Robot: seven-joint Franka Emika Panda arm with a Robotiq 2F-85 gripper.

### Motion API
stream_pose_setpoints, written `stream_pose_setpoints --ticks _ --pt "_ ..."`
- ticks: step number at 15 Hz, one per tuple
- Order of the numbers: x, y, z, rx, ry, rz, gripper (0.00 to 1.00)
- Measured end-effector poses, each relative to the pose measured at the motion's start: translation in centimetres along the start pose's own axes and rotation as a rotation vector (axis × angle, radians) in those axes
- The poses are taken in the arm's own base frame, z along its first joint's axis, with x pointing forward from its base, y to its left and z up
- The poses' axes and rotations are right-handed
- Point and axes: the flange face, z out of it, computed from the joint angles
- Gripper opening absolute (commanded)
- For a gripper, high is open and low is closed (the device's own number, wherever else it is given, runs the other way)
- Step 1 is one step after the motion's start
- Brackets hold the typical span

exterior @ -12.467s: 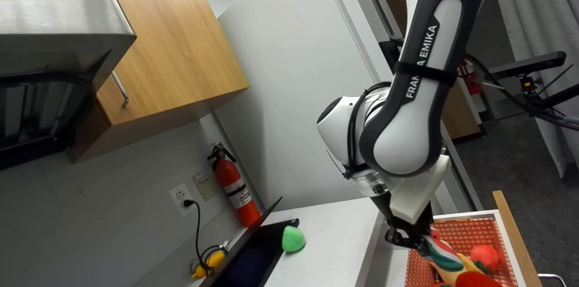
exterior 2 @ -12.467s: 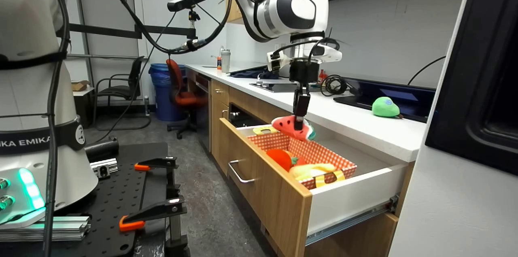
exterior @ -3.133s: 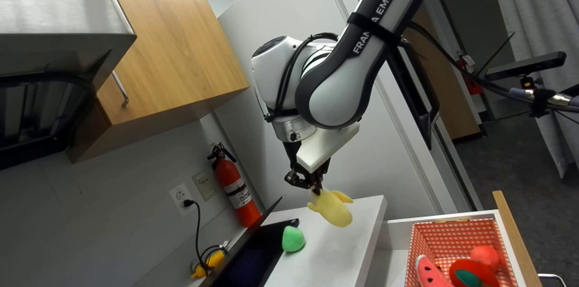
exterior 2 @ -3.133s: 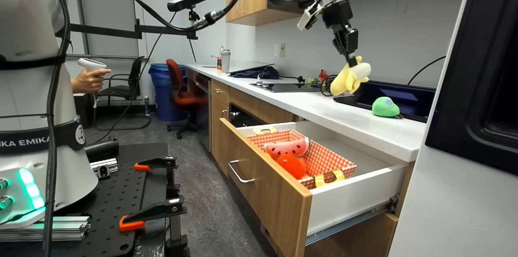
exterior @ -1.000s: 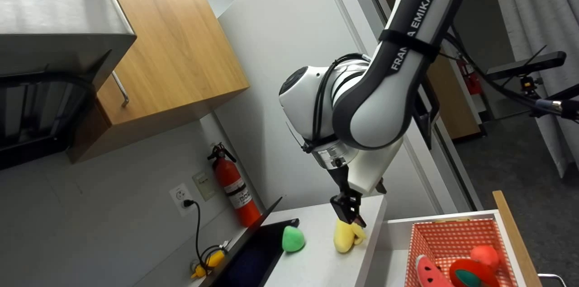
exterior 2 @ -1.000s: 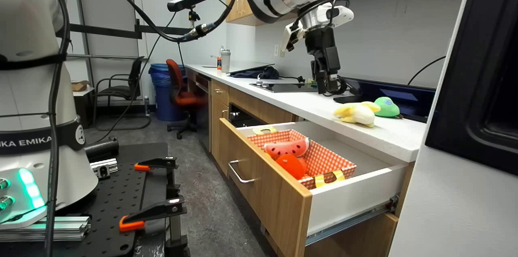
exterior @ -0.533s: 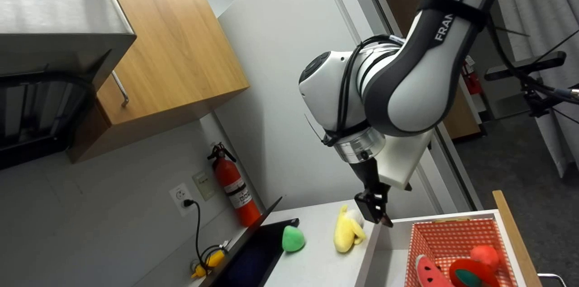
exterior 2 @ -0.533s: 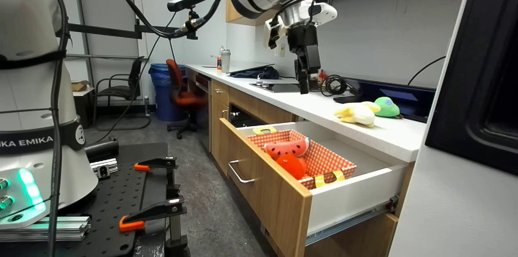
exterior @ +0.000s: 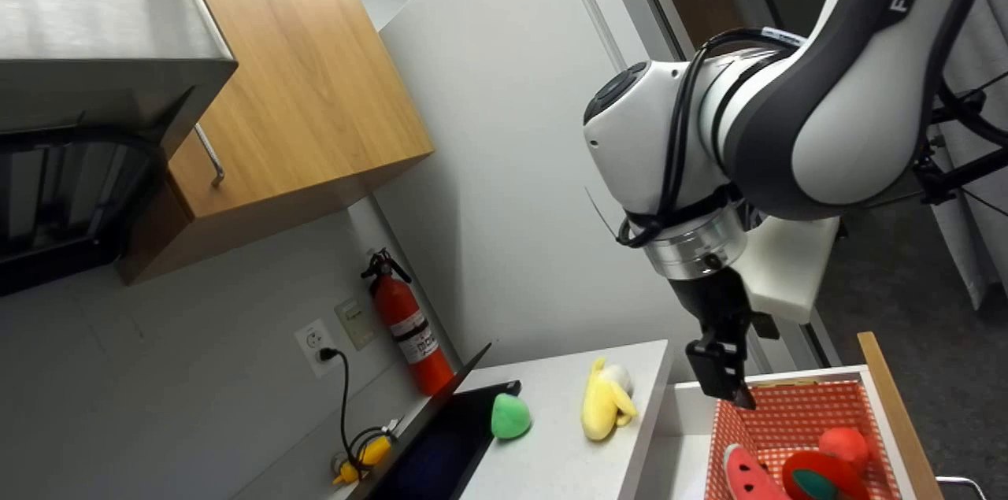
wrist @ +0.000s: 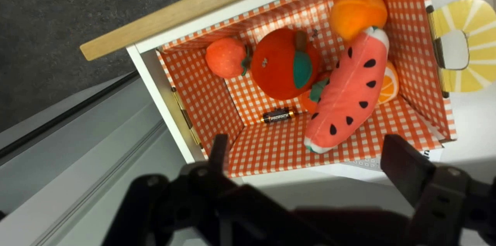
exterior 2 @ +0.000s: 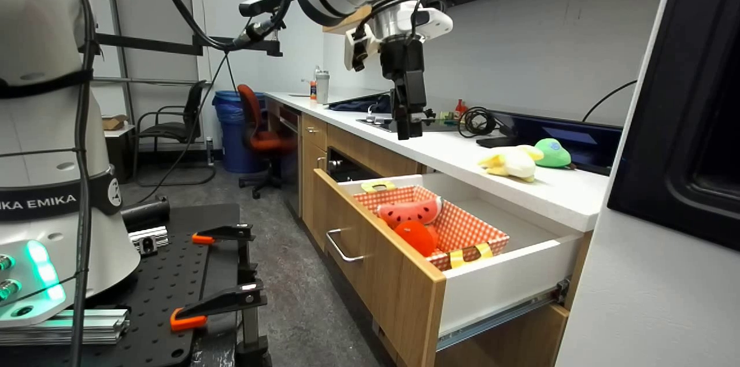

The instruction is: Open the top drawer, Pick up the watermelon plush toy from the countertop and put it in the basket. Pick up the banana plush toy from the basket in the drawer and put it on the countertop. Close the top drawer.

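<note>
Claw (wrist: 306, 147) apart, nothing held; watermelon (wrist: 350, 87) below it in basket (wrist: 199, 91), likely soft, light; pulled-out drawer (exterior 2: 503, 286) beneath looks stiff, heavier, probably easy-rolling, so push front panel (exterior 2: 399, 292) mid-width, no grip; banana (exterior: 601, 407) off to claw's side on countertop (exterior 2: 439, 144), likely squishy too.

Watermelon (wrist: 350, 91) now in basket (wrist: 201, 79); banana (exterior: 601, 409) moved to countertop (exterior: 551, 461); tool (wrist: 306, 149) shifted toward drawer (exterior 2: 381, 269).

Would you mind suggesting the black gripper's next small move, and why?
I would probably carry the open, empty black gripper to the outer face of the tan wooden drawer front, ready to push: the red plush watermelon slice lies in the red checked basket, the yellow plush banana on the white countertop, and the drawer stands open.
</note>
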Motion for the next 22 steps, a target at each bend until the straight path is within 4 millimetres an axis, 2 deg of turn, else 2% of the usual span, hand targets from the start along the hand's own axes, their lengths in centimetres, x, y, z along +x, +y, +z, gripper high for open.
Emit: stream_pose_setpoints --ticks 4,5,6,8,16,17,22 --pt "-2.6 1.3 1.1 0.020 -0.030 -0.028 1.00" --pt "-3.2 1.6 1.3 0.022 -0.038 -0.035 0.95" --pt "-3.7 1.9 1.5 0.025 -0.047 -0.041 0.72" --pt "-4.8 2.3 1.9 0.033 -0.068 -0.055 0.66" --pt "-7.7 2.8 3.9 0.074 -0.179 -0.090 0.05" --pt "-7.9 2.9 4.0 0.074 -0.197 -0.093 0.00" --pt "-8.7 3.5 4.7 0.065 -0.303 -0.104 0.00"
